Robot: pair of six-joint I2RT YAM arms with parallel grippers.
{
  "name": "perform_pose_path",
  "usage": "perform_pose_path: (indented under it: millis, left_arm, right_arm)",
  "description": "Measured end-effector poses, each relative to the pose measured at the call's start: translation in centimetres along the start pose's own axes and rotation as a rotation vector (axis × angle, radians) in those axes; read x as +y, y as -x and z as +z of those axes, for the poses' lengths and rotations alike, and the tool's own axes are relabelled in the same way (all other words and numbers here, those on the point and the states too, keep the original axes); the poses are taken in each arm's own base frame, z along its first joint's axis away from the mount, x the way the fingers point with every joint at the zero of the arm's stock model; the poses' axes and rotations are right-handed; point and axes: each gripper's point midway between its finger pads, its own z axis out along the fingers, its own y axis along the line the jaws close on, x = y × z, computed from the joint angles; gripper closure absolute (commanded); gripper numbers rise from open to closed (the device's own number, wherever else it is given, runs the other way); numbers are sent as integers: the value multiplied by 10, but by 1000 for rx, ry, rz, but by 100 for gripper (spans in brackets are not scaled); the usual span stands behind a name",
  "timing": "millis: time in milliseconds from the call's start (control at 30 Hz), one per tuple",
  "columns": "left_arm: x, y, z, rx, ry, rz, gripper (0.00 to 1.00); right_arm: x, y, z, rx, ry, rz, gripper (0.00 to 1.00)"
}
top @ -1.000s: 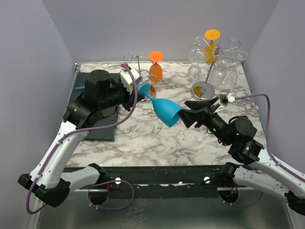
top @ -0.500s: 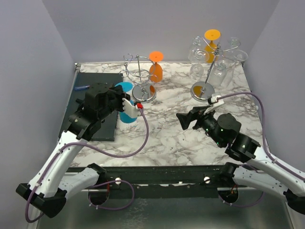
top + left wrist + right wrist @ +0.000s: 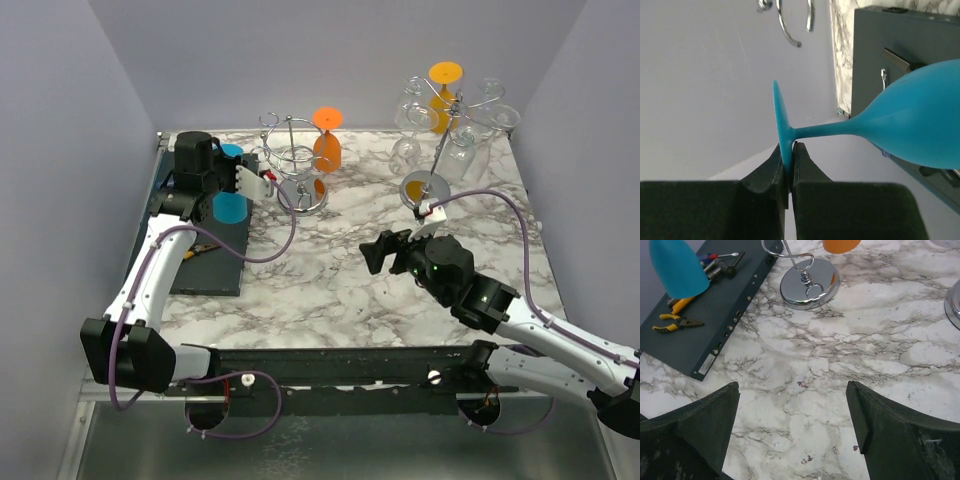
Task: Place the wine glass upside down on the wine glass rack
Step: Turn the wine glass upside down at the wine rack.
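Note:
My left gripper (image 3: 240, 167) is shut on the foot of the blue wine glass (image 3: 230, 200). It holds the glass bowl-down in the air over the dark tray, just left of the chrome wine glass rack (image 3: 293, 160). In the left wrist view the fingers (image 3: 789, 155) pinch the foot's rim, the blue glass (image 3: 920, 125) stretches to the right, and the rack's rings (image 3: 790, 25) show at the top. My right gripper (image 3: 385, 250) is open and empty above mid-table; its wrist view shows the fingertips wide apart (image 3: 792, 390), the blue bowl (image 3: 677, 265) and the rack base (image 3: 807, 282).
An orange glass (image 3: 327, 140) hangs upside down on the near rack. A second rack (image 3: 440, 130) at the back right holds several clear glasses and an orange one. A dark tray (image 3: 200, 255) with pliers and small tools (image 3: 680, 322) lies along the left edge.
The right gripper let go of the blue glass's bowl and moved down. The left arm carried the glass from mid-table to the back left and turned it bowl-down beside the rack.

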Motion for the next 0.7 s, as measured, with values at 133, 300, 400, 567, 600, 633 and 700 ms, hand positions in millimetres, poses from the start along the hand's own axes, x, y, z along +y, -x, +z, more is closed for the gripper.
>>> perform_pose_path:
  millis: [133,300,400,567,600,633,700]
  left_arm:
    - [12,10,17,-66,14,-6,100]
    - [21,21,30,-136,31,-6,100]
    - [20,26,38,-163,22,0,100]
    - [15,33,50,-208,3,12,100]
    - [17,34,51,-214,5,16,100]
    - [17,35,51,-220,7,21,100]
    - [20,37,50,-230,12,29,100]
  right_arm:
    - [-1,-3,-1,-2,2,20,6]
    - [-3,-11,0,10,-4,30,6]
    - [-4,-14,1,16,-7,28,6]
    - [-4,-14,1,16,-8,28,6]
    - [-4,-14,1,15,-9,28,6]
    - [-4,-14,1,14,-9,28,6]
    - [-4,-14,1,11,-10,28,6]
